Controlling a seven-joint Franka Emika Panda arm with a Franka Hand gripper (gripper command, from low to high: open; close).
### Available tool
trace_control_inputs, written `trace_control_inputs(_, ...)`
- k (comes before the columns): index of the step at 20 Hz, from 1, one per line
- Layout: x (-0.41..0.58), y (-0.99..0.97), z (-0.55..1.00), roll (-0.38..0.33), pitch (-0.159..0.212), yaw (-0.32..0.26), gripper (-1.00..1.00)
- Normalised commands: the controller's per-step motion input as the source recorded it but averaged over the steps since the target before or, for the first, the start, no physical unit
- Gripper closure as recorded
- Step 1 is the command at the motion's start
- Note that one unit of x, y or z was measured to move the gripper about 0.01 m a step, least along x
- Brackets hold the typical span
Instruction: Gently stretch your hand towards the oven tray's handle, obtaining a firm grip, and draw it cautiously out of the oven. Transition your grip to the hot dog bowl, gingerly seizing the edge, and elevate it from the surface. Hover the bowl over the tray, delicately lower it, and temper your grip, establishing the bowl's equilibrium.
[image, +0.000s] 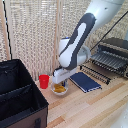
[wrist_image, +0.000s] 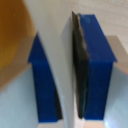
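On the wooden tabletop (image: 95, 107), the oven tray (image: 102, 64) is seen drawn out of the oven (image: 114, 52); the end effector (image: 60, 82) is clamped on the hot dog bowl (image: 59, 89) rim (beside a red cup (image: 44, 80)), lifting and placing judged outstanding

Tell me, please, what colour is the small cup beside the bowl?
The cup is red, clearest in the exterior view.
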Motion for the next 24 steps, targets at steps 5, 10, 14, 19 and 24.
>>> trace_control_inputs(5, 0.36, 0.0, 0.71, 0.012, -0.01, -0.121, 1.0)
trace_control_inputs(10, 0.377, 0.05, 0.63, -0.101, -0.054, -0.2, 1.0)
trace_control_inputs(14, 0.322, 0.06, 0.61, -0.185, -0.056, -0.232, 1.0)
trace_control_inputs(19, 0.405, -0.13, 0.79, -0.124, -0.003, -0.212, 1.0)
trace_control_inputs(24, 0.438, -0.36, 0.8, -0.035, -0.008, -0.162, 1.0)
